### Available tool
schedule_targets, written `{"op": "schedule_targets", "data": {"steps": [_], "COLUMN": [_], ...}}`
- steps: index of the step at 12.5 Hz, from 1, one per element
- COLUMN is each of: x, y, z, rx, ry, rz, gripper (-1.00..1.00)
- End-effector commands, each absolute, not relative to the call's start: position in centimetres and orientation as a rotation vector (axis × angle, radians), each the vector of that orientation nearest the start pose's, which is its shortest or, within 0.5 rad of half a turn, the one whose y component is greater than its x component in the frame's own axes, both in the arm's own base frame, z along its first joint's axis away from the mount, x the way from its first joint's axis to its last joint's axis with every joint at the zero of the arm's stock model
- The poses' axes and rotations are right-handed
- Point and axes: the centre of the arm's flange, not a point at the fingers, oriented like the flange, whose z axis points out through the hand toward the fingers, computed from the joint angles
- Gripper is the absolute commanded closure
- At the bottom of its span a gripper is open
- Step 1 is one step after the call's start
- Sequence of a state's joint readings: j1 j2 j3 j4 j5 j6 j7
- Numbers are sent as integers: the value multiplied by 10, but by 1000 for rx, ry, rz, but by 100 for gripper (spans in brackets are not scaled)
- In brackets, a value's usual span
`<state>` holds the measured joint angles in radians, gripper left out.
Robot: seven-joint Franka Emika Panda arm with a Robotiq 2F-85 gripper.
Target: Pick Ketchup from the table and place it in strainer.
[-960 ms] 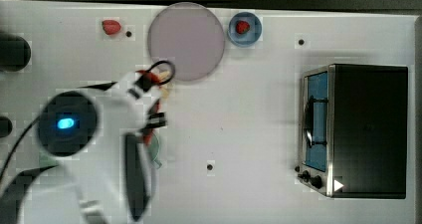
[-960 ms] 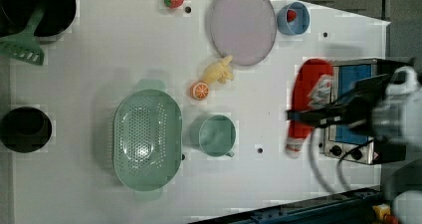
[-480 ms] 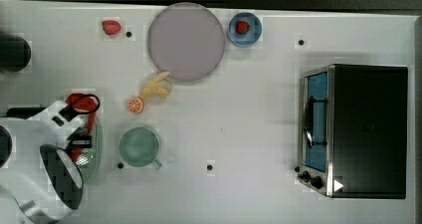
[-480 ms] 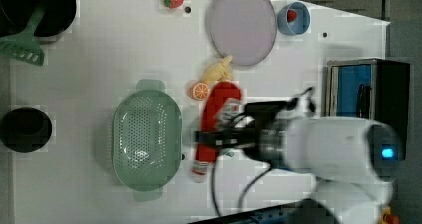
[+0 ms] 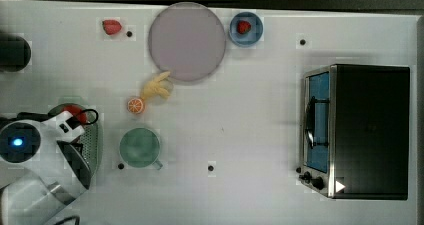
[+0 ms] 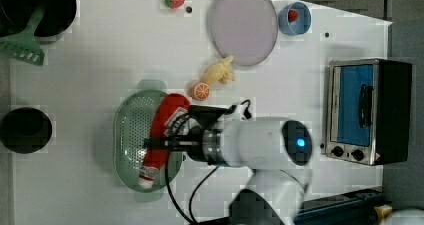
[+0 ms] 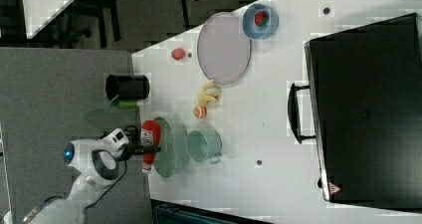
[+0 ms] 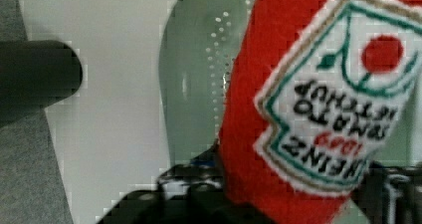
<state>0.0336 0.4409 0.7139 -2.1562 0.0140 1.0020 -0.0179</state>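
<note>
One step remains: our tool (image 6: pixel 167 142) grips the red plush ketchup bottle (image 6: pixel 161 135) around its middle, over the pale green oval plastic strainer (image 6: pixel 131 135) at the left view's left. Next we release, we judge.

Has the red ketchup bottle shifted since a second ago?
Yes. In the left view the red ketchup bottle has travelled leftward, away from the silver toaster oven, and now sits over the pale green perforated strainer.
</note>
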Motion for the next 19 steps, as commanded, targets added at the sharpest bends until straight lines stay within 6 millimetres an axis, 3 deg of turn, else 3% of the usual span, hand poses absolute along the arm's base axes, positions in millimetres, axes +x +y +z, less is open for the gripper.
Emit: {"op": "schedule_targets", "data": {"steps": [1,2,4,6,8,11,15,19], "x": [439,442,452,465,479,497,492,479], "y": [381,379,370,355,326,257,154,62], "z": [243,244,269,313,366,439,535,598], "rx": [-2839,-2839,-2830,-2825,-2845,-2878,-2819,-2752], "ry": [265,276,407,518,573,795,1148,1331], "rz": [150,143,98,-5,-130,-200,-73,9], "gripper": [-95,-100,-100,-100,-100,-100,-100,-100]}}
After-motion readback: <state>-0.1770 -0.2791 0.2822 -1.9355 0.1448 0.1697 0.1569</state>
